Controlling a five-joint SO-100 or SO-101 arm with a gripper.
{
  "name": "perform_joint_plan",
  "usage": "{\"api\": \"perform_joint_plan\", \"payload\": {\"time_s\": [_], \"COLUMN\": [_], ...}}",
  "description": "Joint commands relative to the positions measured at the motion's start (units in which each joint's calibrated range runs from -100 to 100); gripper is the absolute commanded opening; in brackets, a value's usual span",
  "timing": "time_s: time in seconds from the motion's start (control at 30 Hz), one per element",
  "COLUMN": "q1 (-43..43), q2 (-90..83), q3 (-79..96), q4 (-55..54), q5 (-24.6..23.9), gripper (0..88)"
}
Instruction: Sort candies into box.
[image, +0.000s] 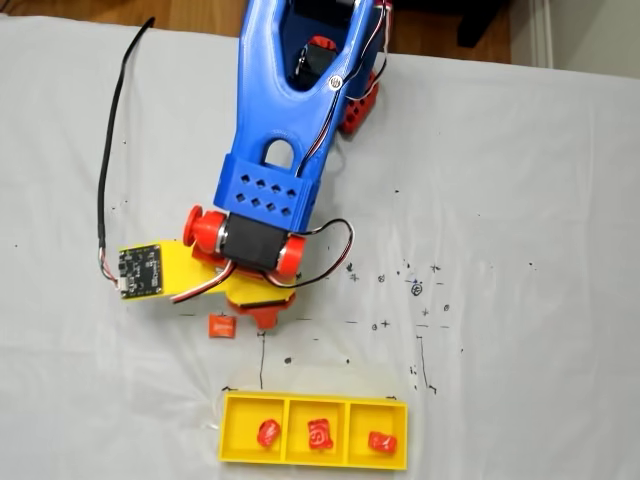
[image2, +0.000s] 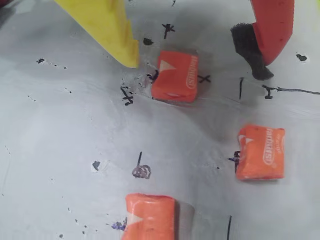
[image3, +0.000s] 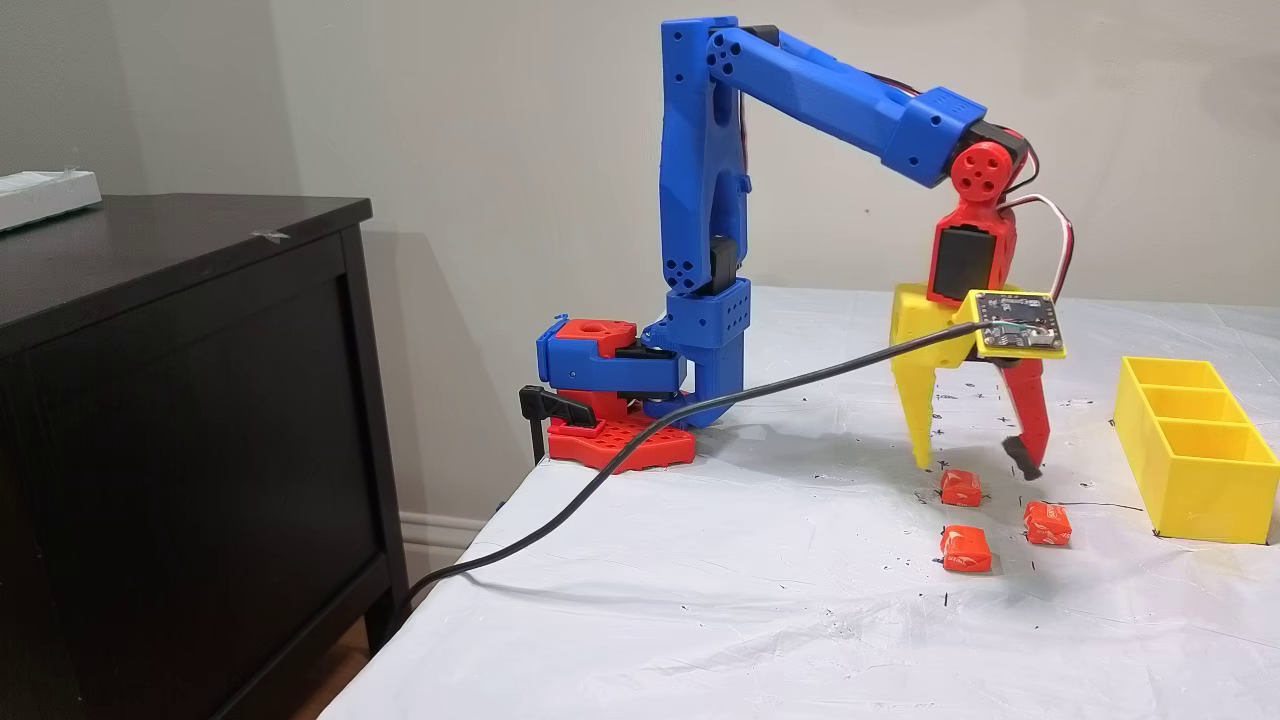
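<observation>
Care is needed on the descent: the gripper (image2: 200, 57) should drop straight so the nearest orange candy (image2: 175, 76) sits centred between the tips before closing. Its fingers (image2: 107, 27) stand wide apart, holding nothing, the yellow tip just beside that candy. The box (image: 240, 450) already holds three red candies (image: 320, 433).

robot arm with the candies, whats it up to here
The blue arm is sorting candies into the yellow box. Each of its three compartments already holds one red candy. Three orange candies sit loose on the white cloth. The gripper is open and lowered just above the nearest orange candy, a finger on either side, not yet closed on it. The other two lie apart, untouched.
</observation>
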Motion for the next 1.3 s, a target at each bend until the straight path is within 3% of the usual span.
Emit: {"api": "perform_joint_plan", "payload": {"time_s": [0.0, 0.8, 0.9, 1.0, 1.27], "q1": [0.1, -0.6, -0.5, -0.4, 0.1], "q2": [0.8, 6.1, 6.3, 6.2, 4.9], "q3": [-4.6, -1.6, -1.5, -1.4, -1.4], "q4": [-0.8, -4.2, -4.0, -3.7, -2.4], "q5": [0.7, 0.7, 1.0, 1.1, 0.8], "gripper": [25.9, 24.6, 21.0, 6.8, 0.1]}}
